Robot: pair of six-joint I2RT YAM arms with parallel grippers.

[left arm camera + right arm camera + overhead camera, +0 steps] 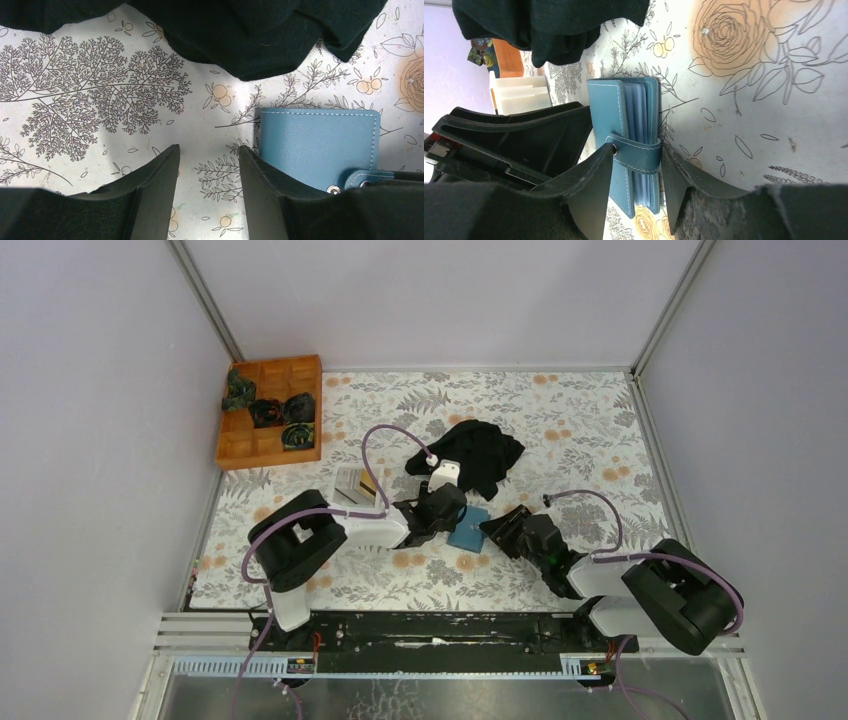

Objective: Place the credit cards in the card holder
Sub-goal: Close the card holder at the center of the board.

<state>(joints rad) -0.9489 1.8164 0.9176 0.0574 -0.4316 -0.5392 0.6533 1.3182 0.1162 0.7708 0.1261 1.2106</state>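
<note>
Right end effector (638,150) fingers straddle the unsnapped teal card holder (605,107), which lies on the bench (774,100). I cannot tell whether they pinch it. My left end effector (209,150) stands apart and empty, beside the holder, near the black cloth (240,35).

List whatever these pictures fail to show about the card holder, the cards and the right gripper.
- No credit cards identifiable: the right wrist view shows the card holder with its pockets edge-on, contents unreadable.
- Same view: the right gripper flanks the holder; whether its fingers press it is unclear.
- Left wrist view: the left gripper covers the holder's near corner.
- The black cloth is cut off by the top edge in both wrist views.
</note>
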